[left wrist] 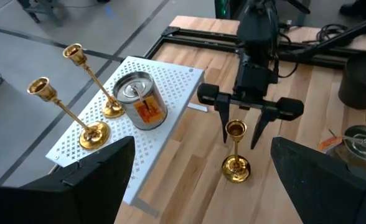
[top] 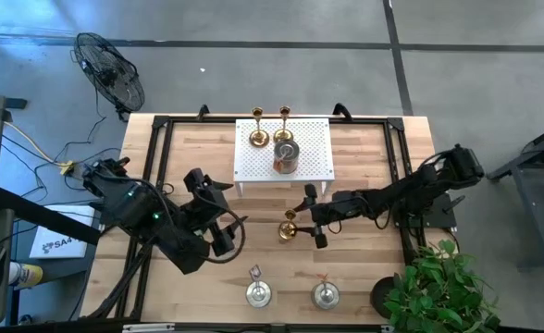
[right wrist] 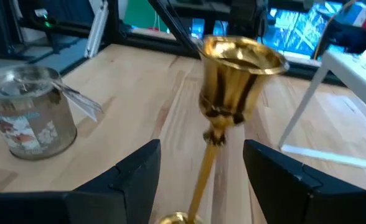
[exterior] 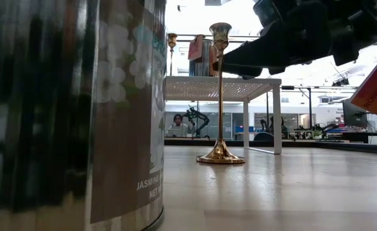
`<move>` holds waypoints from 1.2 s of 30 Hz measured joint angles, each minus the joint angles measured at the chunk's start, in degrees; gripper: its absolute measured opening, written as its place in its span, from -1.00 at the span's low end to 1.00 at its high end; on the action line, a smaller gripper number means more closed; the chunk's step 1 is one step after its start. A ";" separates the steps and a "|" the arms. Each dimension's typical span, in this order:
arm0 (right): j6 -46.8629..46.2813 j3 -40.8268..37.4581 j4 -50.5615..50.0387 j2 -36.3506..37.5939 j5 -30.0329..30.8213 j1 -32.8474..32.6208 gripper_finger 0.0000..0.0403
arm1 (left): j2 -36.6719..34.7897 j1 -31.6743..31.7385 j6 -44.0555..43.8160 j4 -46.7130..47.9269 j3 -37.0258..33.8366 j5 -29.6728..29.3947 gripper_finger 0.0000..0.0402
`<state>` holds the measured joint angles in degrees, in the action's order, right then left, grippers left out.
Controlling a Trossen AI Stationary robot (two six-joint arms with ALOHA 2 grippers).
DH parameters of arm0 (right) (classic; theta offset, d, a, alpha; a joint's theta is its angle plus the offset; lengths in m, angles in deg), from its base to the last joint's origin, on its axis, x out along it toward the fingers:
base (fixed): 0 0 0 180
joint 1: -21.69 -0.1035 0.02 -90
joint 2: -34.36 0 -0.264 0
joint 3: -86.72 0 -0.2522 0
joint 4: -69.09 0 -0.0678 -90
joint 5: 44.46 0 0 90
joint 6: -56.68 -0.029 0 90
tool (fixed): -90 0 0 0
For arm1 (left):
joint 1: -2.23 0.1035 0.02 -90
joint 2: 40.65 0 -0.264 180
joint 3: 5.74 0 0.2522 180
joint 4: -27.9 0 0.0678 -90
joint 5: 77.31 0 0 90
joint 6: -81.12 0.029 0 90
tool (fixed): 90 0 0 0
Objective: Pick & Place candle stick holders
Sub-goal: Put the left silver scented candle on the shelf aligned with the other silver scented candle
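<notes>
pale wood table [top: 364, 268] — slim shiny gold holder [left wrist: 235, 153] stands upright between the right gripper [left wrist: 249, 128]'s spread fingers.

Robotics lab or test hall — not a home. Bare grey concrete floor [top: 253, 23] with dark seam lines around a lone wooden tabletop [top: 364, 277] edged by a black metal frame [top: 152, 148]. Loose cables [top: 41, 153] trail over the floor to a standing fan [top: 112, 72]. Two dark robot arms are mounted at the tabletop's sides. The low view looks into a big open room — a person [exterior: 177, 126] seated at a far desk, another robot arm [exterior: 197, 119] beside them, monitors [exterior: 355, 115] and workstations, bright overhead light.
</notes>
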<state>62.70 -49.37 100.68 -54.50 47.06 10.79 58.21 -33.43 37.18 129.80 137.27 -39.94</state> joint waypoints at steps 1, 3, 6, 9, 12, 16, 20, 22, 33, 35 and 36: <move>0.00 0.00 1.00 -0.50 -0.52 0.02 0.11 | 0.28 0.00 0.00 0.02 0.00 0.00 0.84; 0.22 0.00 3.07 -1.48 -0.82 0.02 0.11 | 0.74 0.00 0.00 0.02 0.00 0.00 0.84; 0.31 0.53 3.40 -2.34 -0.85 0.02 0.11 | 1.52 0.00 -0.04 0.00 0.00 0.58 0.84; 0.33 0.80 3.30 -2.40 -0.85 0.02 0.11 | 1.68 0.00 -0.06 -0.12 -0.02 1.13 0.84; 0.41 0.87 2.95 -2.40 -0.85 0.02 0.11 | 1.58 0.00 -0.07 -0.62 -0.02 1.35 0.84; -1.38 0.90 -1.07 -2.40 -0.24 0.02 0.11 | 1.58 0.00 -0.07 -0.95 -0.02 2.01 0.84; -2.14 0.87 -6.77 -2.14 1.31 0.00 0.11 | 1.58 0.00 -0.07 -0.94 -0.02 3.89 0.84; -2.72 0.86 -10.02 -1.35 1.59 -0.29 0.11 | 1.56 -0.02 -0.07 -1.12 -0.18 4.06 0.84; -8.56 0.87 -31.36 14.34 2.35 -4.30 0.11 | 1.54 -0.02 -1.59 -1.51 -5.60 4.28 0.84; -9.41 0.87 -35.09 17.48 1.04 -5.51 0.11 | 1.54 -0.02 -2.46 -1.62 -6.31 4.14 0.84; -10.05 0.87 -36.77 19.10 0.34 -6.24 0.11 | 1.54 -0.04 -2.94 -1.62 -6.61 4.13 0.84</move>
<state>52.66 -48.49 63.91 -35.40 47.40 4.56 59.75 -33.47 34.24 128.19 130.67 -35.82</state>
